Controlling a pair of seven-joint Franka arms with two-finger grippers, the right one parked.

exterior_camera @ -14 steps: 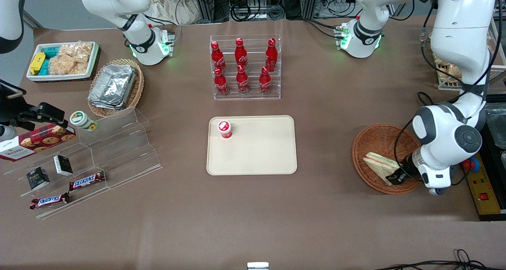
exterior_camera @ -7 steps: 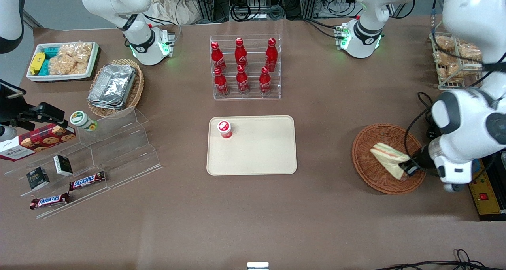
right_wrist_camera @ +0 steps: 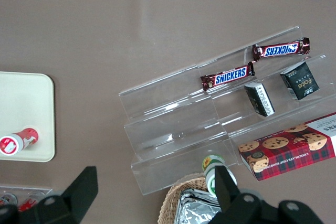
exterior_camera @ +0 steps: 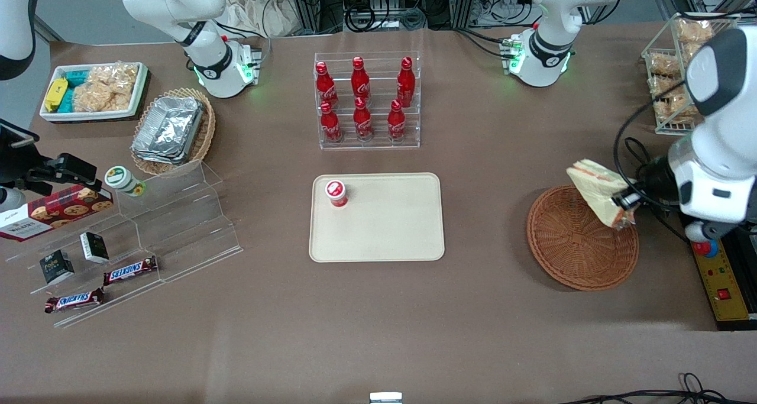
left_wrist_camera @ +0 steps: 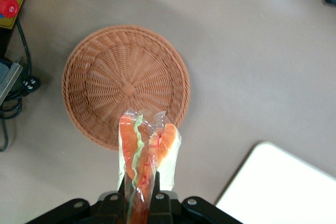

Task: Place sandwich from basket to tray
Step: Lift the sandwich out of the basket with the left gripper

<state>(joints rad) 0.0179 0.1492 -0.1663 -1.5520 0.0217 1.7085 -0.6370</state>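
Note:
My left gripper (exterior_camera: 622,204) is shut on the clear-wrapped wedge sandwich (exterior_camera: 597,187) and holds it in the air above the rim of the round reddish-brown wicker basket (exterior_camera: 576,244), which holds nothing. In the left wrist view the sandwich (left_wrist_camera: 148,153), with orange and green layers, hangs between my gripper (left_wrist_camera: 140,195) jaws, over the edge of the basket (left_wrist_camera: 126,82). The cream-beige tray (exterior_camera: 390,232) lies at the table's middle, toward the parked arm's end from the basket; a corner of the tray (left_wrist_camera: 283,187) also shows in the left wrist view.
A small red-capped cup (exterior_camera: 336,193) stands on the tray. A clear rack of red bottles (exterior_camera: 366,101) stands farther from the camera than the tray. A wire rack of snack bags (exterior_camera: 674,90) and a yellow control box (exterior_camera: 724,285) lie at the working arm's end.
My gripper has lifted the sandwich out of the basket and carried it upward and away from the front camera; the basket now holds nothing.

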